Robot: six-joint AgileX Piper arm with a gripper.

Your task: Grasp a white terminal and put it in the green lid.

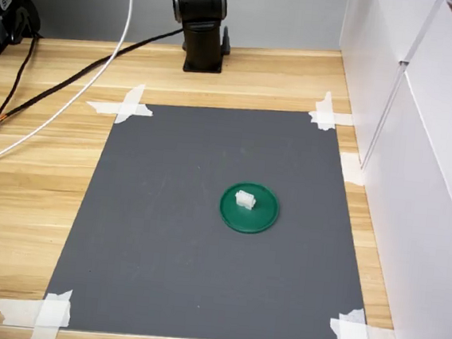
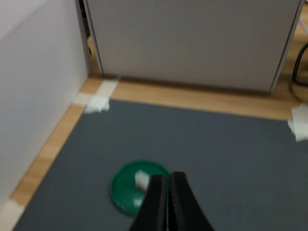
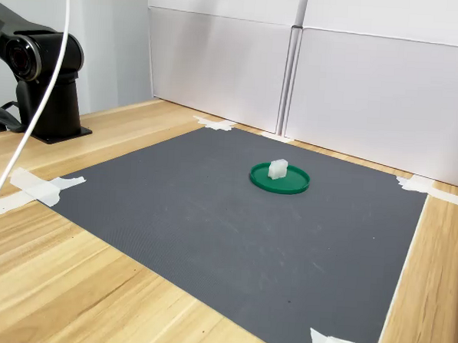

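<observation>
One green lid (image 1: 249, 209) is seen right of centre in the first exterior view | one white terminal (image 1: 245, 198) is held inside it | gripper (image 2: 168, 179) fingers are pressed together, empty, in the wrist view.

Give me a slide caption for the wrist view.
Shut gripper above gray mat; white terminal sits in green lid.

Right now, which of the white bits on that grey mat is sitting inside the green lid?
The white terminal, a small blocky piece resting in the green lid. The other white bits are flat tape pieces at the mat's corners.
</observation>
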